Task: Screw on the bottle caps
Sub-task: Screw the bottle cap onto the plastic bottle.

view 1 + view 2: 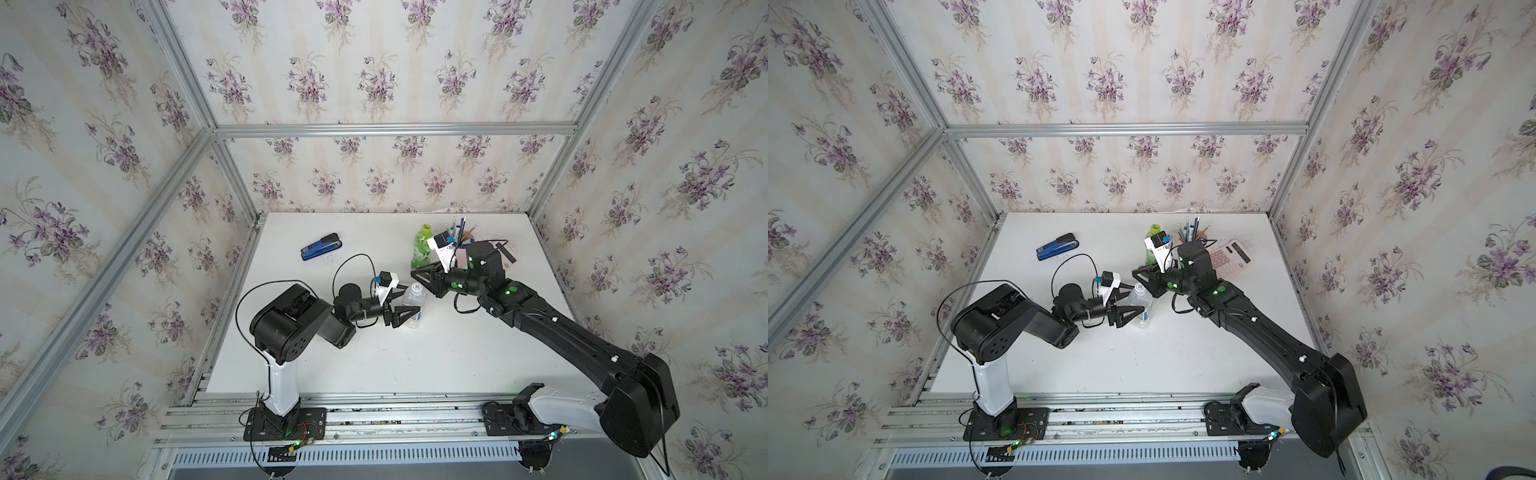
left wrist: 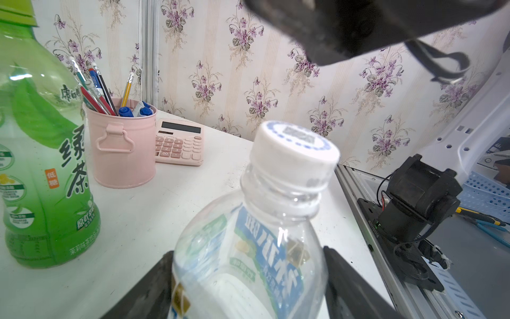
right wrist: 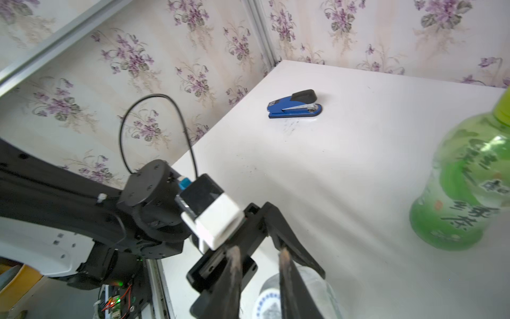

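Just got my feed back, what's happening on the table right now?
The left gripper clamps the clear water bottle by its body. Its white cap sits on the neck; how tight, I cannot tell. The right gripper hangs just above that cap, jaws slightly apart, holding nothing. The green tea bottle stands capped beside the pink pen cup.

Violet-sprigged wallpaper point(image 1: 374, 83) on pale stripes covers all three walls. Silver aluminium frame bars point(image 1: 395, 129) trace the corners. Below is a white table point(image 1: 374, 365), slightly scuffed and evenly lit, with slotted metal rails point(image 1: 395, 411) lining its near edge.
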Tool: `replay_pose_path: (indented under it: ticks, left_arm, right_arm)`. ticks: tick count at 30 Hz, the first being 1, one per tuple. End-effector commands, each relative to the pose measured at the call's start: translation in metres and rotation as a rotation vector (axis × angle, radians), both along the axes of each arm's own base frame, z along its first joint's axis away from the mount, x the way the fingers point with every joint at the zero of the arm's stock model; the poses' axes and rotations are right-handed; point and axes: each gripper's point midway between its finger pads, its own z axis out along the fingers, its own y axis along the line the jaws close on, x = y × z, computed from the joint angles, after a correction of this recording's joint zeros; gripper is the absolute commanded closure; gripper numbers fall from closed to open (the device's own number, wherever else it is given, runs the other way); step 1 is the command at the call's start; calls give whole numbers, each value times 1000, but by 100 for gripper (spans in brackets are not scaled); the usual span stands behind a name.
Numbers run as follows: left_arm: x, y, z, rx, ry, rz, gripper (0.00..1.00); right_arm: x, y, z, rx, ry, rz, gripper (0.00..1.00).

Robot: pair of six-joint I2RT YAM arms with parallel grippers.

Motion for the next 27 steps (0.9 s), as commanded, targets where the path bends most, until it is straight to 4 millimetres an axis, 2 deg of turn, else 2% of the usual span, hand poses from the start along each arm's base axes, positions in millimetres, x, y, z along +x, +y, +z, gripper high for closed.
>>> replay_pose_path:
  ticks: [1, 13, 20, 27]
  left_arm:
    - [-5, 5, -50, 131, 186, 8, 19]
    - [-4, 5, -50, 132, 186, 11, 19]
    - [-4, 5, -50, 132, 186, 15, 19]
    - [0, 6, -53, 145, 199, 37, 19]
  right_arm:
    - [2, 4, -5, -2, 10, 20, 72]
    - [-6, 2, -25, -23, 64, 36, 75]
    - [-13, -1, -21, -17, 62, 42, 79]
    - [-17, -6, -31, -33, 81, 30, 80]
